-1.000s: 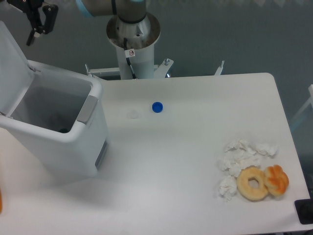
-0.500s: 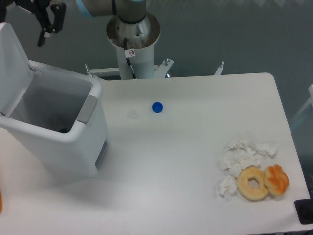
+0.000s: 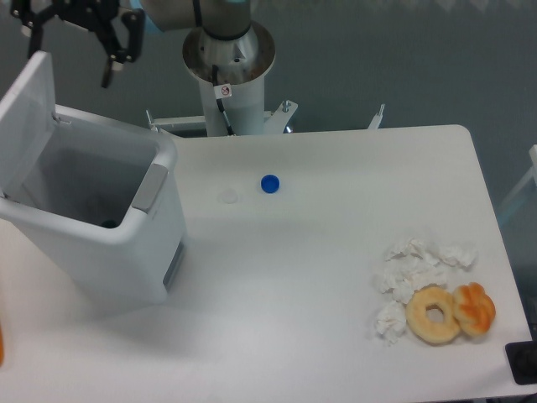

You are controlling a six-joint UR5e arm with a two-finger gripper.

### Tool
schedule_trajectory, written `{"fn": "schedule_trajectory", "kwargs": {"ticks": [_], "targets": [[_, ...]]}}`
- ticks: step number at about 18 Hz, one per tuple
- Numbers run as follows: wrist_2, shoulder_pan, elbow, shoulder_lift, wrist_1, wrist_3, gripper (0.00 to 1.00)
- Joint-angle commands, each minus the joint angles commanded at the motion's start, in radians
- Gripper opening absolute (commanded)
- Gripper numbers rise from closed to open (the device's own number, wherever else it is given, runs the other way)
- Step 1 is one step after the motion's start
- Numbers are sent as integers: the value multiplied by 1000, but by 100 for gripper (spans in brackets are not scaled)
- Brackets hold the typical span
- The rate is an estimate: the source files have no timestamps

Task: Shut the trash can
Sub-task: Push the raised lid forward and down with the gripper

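Note:
The trash can (image 3: 101, 227) is a large white boxy bin at the table's left, with a grey latch panel (image 3: 149, 186) at its right rim. Its flat white lid (image 3: 29, 117) stands raised on the far left side, so the bin is open and something small and dark shows at the bottom. My gripper (image 3: 74, 38) is at the top left, just above and behind the lid's upper edge. Its two black fingers (image 3: 116, 52) are spread wide apart and hold nothing. I cannot tell whether a finger touches the lid.
A blue bottle cap (image 3: 269, 183) and a faint clear cap (image 3: 228, 196) lie mid-table. Crumpled white tissues (image 3: 411, 273), a doughnut (image 3: 434, 314) and an orange pastry (image 3: 475, 307) lie at the right front. The arm's base column (image 3: 228, 75) stands behind the table.
My gripper has moved to the right above the lid. The lid's upper edge has swung to the right with it, tilting over the bin's opening.

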Motion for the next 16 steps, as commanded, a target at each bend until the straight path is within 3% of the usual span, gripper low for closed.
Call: {"fn": "schedule_trajectory", "kwargs": {"ticks": [8,16], "targets": [[-2,9,25,-107,8,3,100],[11,37,25,-156,12,9,100]]}}
